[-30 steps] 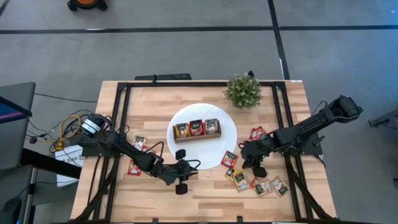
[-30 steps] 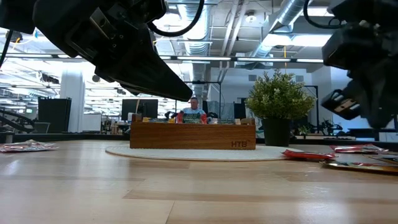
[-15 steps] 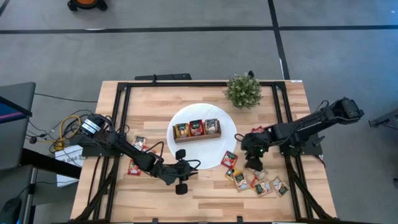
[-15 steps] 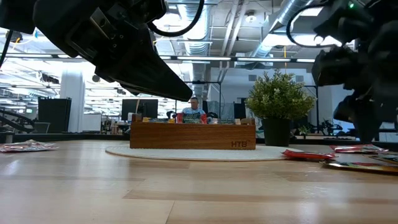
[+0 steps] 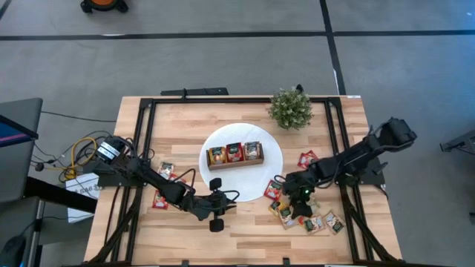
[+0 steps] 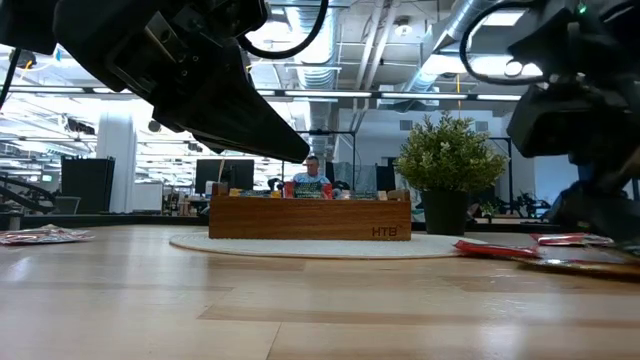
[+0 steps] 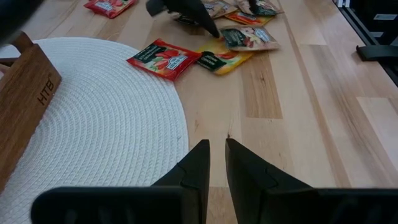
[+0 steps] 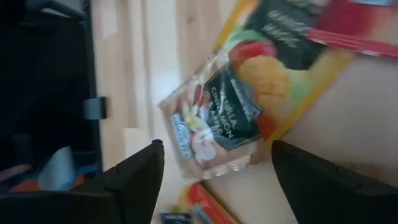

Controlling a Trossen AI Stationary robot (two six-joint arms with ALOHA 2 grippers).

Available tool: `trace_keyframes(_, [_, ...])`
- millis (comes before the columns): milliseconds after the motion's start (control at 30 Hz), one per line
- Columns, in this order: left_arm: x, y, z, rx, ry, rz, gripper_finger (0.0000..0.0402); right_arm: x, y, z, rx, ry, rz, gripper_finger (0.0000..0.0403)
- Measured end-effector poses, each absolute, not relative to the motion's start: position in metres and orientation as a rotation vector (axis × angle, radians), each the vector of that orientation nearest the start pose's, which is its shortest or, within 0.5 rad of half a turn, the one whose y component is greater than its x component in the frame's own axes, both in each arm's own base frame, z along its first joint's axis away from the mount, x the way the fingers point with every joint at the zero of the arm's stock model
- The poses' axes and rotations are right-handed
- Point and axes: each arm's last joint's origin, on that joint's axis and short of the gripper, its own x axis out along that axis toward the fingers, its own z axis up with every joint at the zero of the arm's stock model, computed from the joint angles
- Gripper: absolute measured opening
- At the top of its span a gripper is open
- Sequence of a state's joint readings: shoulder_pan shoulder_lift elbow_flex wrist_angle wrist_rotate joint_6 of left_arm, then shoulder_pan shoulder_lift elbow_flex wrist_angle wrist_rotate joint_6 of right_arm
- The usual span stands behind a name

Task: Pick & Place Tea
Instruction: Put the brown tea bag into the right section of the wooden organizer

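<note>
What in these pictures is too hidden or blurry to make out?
- Sachet under the right gripper: high view, the arm covers it.
- Print on the beige sachet: right wrist view, blurred.
- Wooden box contents: low view, its front wall hides them.
- Red sachets near the left arm: high view, partly covered.

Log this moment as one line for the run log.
right gripper: open over beige tea sachet | left gripper: idle beside white mat | nothing held

right arm [image 5: 349,157] covers part of sachets [image 5: 286,211] | sachet print [image 8: 217,127] blurred in right wrist view | box [image 7: 22,106] cut by edge, left wrist | box contents too small from above
</note>
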State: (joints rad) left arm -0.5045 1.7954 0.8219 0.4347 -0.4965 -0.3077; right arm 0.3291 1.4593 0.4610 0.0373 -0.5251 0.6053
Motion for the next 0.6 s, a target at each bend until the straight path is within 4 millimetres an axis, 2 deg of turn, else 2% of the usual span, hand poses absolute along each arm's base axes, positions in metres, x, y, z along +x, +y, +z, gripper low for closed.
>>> trace_keyframes(200, [0.310, -0.155, 0.144, -0.043, 0.467, 0.065, 0.0042, 0.218, 0.095, 0.110, 0.637, 1.207, 0.538, 0.0284])
trace_keyframes(300, [0.310, -0.155, 0.144, -0.042, 0.468, 0.065, 0.0042, 0.224, 0.098, 0.109, 0.629, 1.211, 0.542, 0.0267])
trace_keyframes(433, [0.310, -0.155, 0.144, -0.042, 0.469, 0.066, 0.0042, 0.230, 0.100, 0.108, 0.617, 1.210, 0.524, 0.0216])
trace_keyframes(600, [0.309, -0.155, 0.144, -0.039, 0.474, 0.066, 0.0042, 0.237, 0.102, 0.101, 0.611, 1.221, 0.510, 0.0126])
